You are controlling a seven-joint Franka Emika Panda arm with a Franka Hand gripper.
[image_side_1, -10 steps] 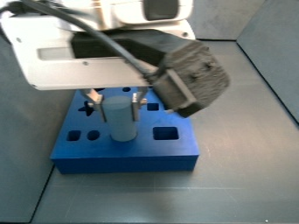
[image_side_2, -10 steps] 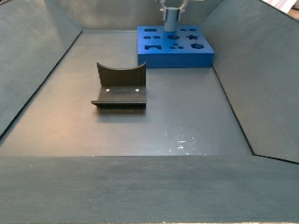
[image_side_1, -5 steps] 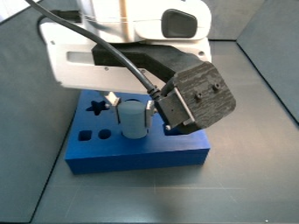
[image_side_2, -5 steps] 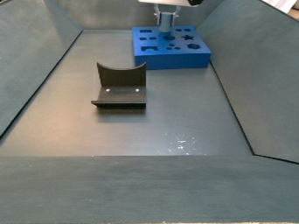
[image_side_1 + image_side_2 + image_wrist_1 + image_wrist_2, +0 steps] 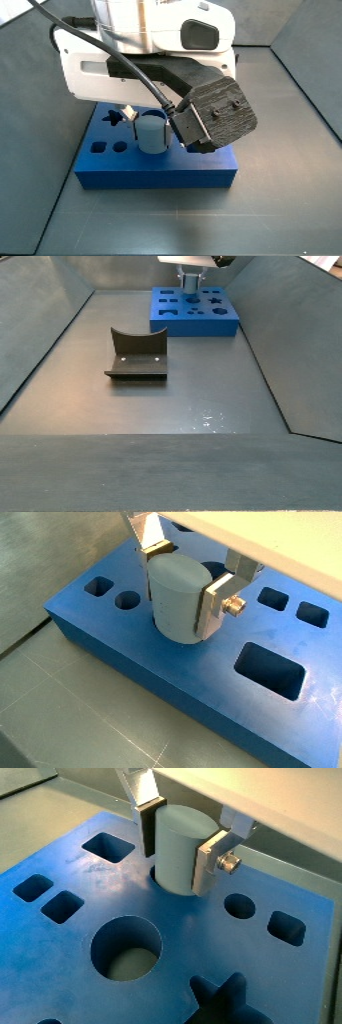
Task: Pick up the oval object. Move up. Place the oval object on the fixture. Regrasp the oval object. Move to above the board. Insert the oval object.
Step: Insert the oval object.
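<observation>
The oval object (image 5: 178,607) is a pale blue-grey peg that stands upright, and my gripper (image 5: 185,584) is shut on it. Its silver fingers (image 5: 211,860) clamp the peg's two sides in both wrist views. The peg's lower end sits in a cutout of the bright blue board (image 5: 80,908), as a wrist view shows. In a side view the peg (image 5: 152,138) stands on the board (image 5: 154,172) beneath the gripper (image 5: 151,125). The dark fixture (image 5: 136,356) stands on the floor nearer the camera than the board (image 5: 201,318), with nothing in its notch.
The board has more cutouts: a round hole (image 5: 127,951), a star (image 5: 230,1000) and squares (image 5: 271,672). Grey bin walls (image 5: 40,346) rise around the floor. The arm's black camera block (image 5: 214,115) hangs beside the peg.
The gripper has come down with the peg, from above the board to the board's top, where the peg's lower end now meets a cutout. The fixture has not moved.
</observation>
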